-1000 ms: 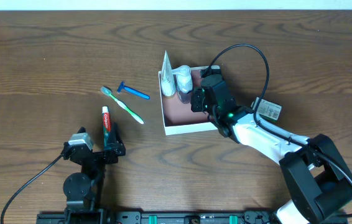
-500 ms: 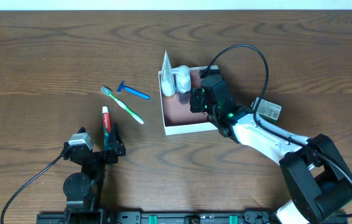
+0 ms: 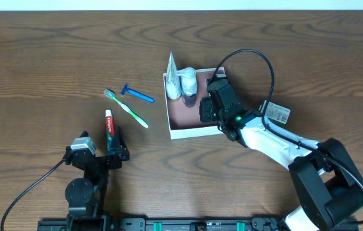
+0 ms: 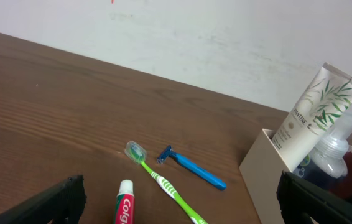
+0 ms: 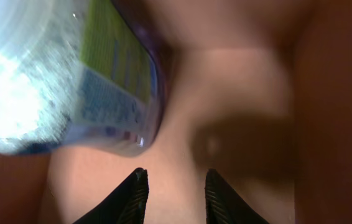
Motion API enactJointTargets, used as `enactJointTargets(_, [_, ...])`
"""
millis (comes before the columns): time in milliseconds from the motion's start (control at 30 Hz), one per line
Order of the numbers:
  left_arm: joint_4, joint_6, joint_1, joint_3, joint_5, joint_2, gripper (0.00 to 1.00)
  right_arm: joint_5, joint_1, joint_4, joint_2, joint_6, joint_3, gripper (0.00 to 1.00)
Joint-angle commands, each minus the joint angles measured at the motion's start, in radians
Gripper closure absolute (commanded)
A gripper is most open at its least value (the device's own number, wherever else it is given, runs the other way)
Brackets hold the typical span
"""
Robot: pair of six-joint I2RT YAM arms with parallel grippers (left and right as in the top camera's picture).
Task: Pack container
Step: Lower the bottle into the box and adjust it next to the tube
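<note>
Since the earlier frame, the right end effector (image 3: 206,110) has shifted a little toward the near wall of the container (image 3: 192,133), and its jaws have widened slightly. Nothing else on the counter (image 3: 53,58) has moved.

The container sits right of centre on the counter, with the razor (image 3: 136,94) and toothbrush (image 3: 127,108) lying just to its left. A white tube (image 4: 316,118) stands tilted in its far-left corner. The tube is printed with green bamboo leaves, and the word "PANTENE" is legible. A clear pump bottle (image 4: 334,152) stands beside the tube against the far wall.

The right end effector is inside the container, above the reddish-brown floor. In the right wrist view its two fingertips (image 5: 135,196) stand apart with only bare floor between them, gripping nothing. A clear bottle (image 5: 70,74) lies up and to the left of them, not touching. It carries a green and blue label whose writing is too blurred to read.

The left end effector (image 4: 176,205) rests at the near left of the counter with its jaws wide apart and empty. A red and white toothpaste tube (image 3: 109,128) lies just ahead of it, with the letters "Col" readable in the left wrist view. A small white and green box lies behind the right arm, and its print is too small to read.
</note>
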Motion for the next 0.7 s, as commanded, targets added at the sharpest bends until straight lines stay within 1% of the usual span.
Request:
enactJointTargets(0, [-0.035, 0.012, 0.002, -0.017, 0.007, -0.005, 0.02, 0.016, -0.011, -0.034, -0.009, -0.012, -0.003, 0.68])
enactJointTargets(167, [-0.035, 0.012, 0.002, -0.017, 0.007, -0.005, 0.02, 0.023, -0.011, -0.101, -0.01, 0.023, -0.003, 0.68])
enactJointTargets(267, [-0.035, 0.012, 0.002, -0.017, 0.007, -0.005, 0.02, 0.024, -0.011, -0.114, -0.01, 0.029, -0.003, 0.68])
enactJointTargets(400, [-0.035, 0.012, 0.002, -0.017, 0.007, -0.005, 0.02, 0.024, -0.01, -0.117, -0.01, 0.075, -0.003, 0.68])
enactJointTargets(667, [-0.035, 0.012, 0.002, -0.017, 0.007, -0.005, 0.02, 0.04, -0.008, -0.164, -0.009, 0.261, -0.003, 0.69])
